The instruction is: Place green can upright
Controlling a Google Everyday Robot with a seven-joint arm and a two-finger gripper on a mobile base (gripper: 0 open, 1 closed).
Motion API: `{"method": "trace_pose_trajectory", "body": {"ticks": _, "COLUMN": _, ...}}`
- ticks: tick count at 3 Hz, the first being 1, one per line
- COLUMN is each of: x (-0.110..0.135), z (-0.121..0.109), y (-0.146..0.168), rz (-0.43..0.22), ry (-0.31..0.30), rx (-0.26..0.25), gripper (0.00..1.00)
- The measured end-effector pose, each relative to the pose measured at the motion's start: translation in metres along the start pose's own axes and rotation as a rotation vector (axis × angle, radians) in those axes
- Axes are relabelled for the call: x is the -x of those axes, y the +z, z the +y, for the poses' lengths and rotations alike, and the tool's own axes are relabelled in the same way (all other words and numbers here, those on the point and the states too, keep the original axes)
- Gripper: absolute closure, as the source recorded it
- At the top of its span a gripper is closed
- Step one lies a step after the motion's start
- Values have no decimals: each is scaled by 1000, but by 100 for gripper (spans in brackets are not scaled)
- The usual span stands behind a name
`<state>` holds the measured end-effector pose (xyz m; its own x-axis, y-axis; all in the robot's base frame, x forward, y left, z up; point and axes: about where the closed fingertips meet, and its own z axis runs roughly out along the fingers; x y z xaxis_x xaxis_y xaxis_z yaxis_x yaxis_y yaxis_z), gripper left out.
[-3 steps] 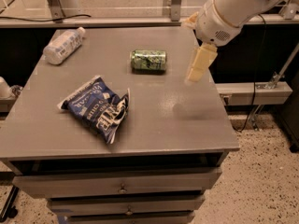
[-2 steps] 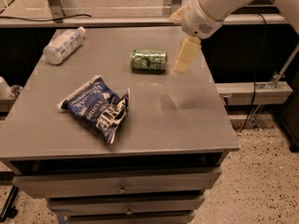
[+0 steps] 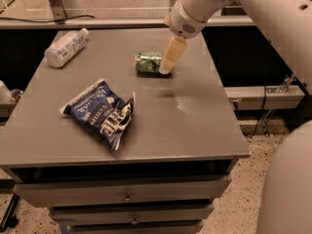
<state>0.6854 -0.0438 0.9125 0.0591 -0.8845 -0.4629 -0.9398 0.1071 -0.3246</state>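
Observation:
The green can point(image 3: 148, 62) lies on its side on the grey table point(image 3: 195, 126), toward the back middle. It is green with pale mottled print. My gripper point(image 3: 168, 65) hangs from the white arm that reaches in from the upper right. Its pale fingers point down over the can's right end and hide that end.
A white plastic bottle point(image 3: 64, 48) lies on its side at the table's back left. A blue chip bag point(image 3: 101, 112) lies left of centre. Drawers point(image 3: 126, 196) sit under the tabletop. A rail and glass panel run behind the table.
The arm has moved left and down toward the can. The gripper was to the right of the can and now overlaps its right end. The can has not moved.

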Motion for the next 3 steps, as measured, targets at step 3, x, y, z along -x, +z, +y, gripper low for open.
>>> {"method": "trace_pose_trajectory", "body": {"ticks": 3, "x": -6, "z": -16, "y": 71, "rz": 164, "ry": 173, "rx": 40, "gripper": 0}}
